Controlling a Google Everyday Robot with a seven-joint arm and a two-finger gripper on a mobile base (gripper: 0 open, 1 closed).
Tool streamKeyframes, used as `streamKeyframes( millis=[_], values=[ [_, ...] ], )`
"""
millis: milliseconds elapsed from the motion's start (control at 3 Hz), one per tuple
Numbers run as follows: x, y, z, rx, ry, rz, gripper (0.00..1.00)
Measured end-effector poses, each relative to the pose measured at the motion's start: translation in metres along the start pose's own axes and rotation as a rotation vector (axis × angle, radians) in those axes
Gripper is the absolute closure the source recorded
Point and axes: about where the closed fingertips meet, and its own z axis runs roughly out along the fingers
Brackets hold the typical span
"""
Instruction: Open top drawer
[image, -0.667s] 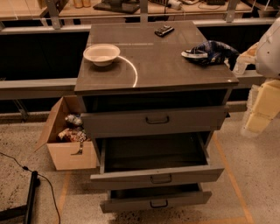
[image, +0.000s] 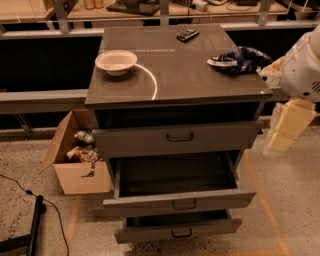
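Top drawer ajar, gripper off to the side.
The top drawer (image: 175, 137) sits just under the table (image: 200, 87); the gripper (image: 286, 131) hangs apart at its 3 o'clock, whether clenched or released I cannot tell.

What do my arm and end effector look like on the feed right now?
The arm is a rounded white housing with a few dark slots near the frame edge. Below it the end effector, right of the cabinet beside the top drawer, is blocky and cream-yellow. No cables or markings show.
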Motion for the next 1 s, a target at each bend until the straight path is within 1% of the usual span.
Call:
streamKeyframes(
  millis=[333,667,1000],
  values=[
    [-0.014,-0.018,0.066,-0.019,-0.124,-0.083,0.0],
    [-0.023,-0.028,0.123,-0.075,-0.167,-0.15,0.0],
    [-0.022,-0.03,0.182,-0.138,-0.149,-0.201,0.0]
  ],
)
